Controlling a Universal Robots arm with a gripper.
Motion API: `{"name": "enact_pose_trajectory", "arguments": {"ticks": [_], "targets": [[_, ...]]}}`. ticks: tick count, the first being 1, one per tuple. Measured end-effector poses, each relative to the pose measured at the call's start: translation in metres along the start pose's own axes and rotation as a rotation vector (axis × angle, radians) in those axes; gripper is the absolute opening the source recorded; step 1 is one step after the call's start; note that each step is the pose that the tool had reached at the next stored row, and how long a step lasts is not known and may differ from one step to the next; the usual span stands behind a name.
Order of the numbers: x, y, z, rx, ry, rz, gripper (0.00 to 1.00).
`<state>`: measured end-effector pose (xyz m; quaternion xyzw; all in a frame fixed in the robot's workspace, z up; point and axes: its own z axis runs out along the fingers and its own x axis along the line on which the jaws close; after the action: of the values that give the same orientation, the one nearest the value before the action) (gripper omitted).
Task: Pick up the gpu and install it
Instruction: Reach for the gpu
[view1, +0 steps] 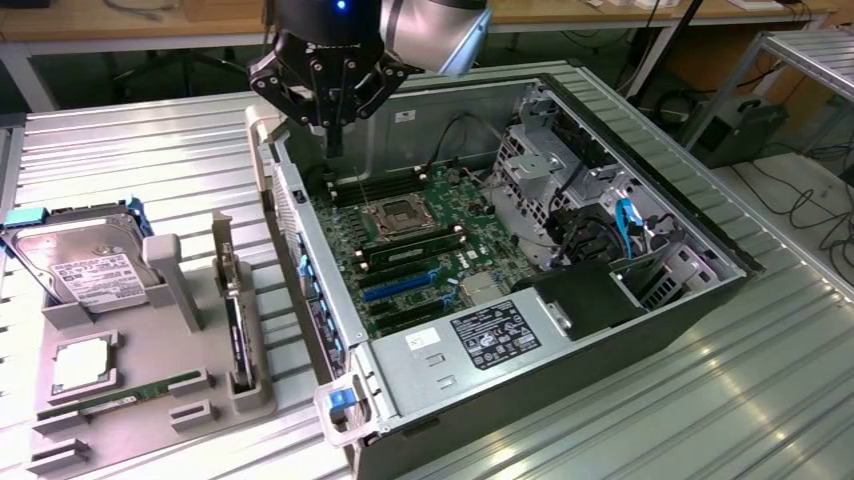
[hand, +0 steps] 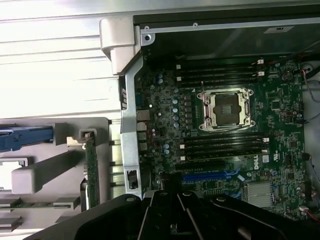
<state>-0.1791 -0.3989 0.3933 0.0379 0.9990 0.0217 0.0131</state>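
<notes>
- Gripper (view1: 332, 140) hovers over the open computer case (view1: 441, 110), fingers pressed together, holding nothing.
- gpu (view1: 239, 340) stands on edge in the grey parts tray (view1: 134, 405) outside the case, well apart from the fingers, toward the exterior view's left.
- Its long axis runs alongside the case wall.
- Seen edge-on it is thin and dark; the fan face is hidden.

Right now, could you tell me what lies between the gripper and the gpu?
The computer case's metal wall stands between the gripper, over the open case, and the gpu, upright in the grey tray outside it; the exterior view shows this.
</notes>
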Motion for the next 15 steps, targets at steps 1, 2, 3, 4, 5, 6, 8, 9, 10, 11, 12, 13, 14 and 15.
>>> {"name": "enact_pose_trajectory", "arguments": {"ticks": [1,2,3,4,5,6,8,9,10,11,12,13,14,15], "targets": [[0.000,0.0000,0.0000,-0.0001,0.0000,0.000,0.11],[0.005,-0.0004,-0.0001,-0.0001,0.0000,0.000,0.11],[0.011,-0.0008,-0.0003,-0.0001,-0.0001,0.000,0.11],[0.016,-0.0012,-0.0004,0.0000,0.0000,0.000,0.11],[0.021,-0.0016,-0.0006,-0.0001,0.0000,0.000,0.11],[0.022,-0.0017,-0.0006,0.0000,0.0000,0.000,0.11],[0.023,-0.0017,-0.0007,0.0000,0.0000,0.000,0.11],[0.024,-0.0018,-0.0006,0.0000,0.0000,0.000,0.11],[0.024,-0.0018,-0.0007,0.0001,0.0000,0.000,0.11],[0.025,-0.0019,-0.0007,0.0000,0.0000,0.000,0.11],[0.026,-0.0019,-0.0007,0.0000,0.0000,0.000,0.11],[0.026,-0.0020,-0.0007,-0.0001,0.0000,0.000,0.11],[0.027,-0.0020,-0.0007,-0.0001,0.0000,0.000,0.11],[0.027,-0.0020,-0.0007,-0.0001,0.0000,0.000,0.11]]}}
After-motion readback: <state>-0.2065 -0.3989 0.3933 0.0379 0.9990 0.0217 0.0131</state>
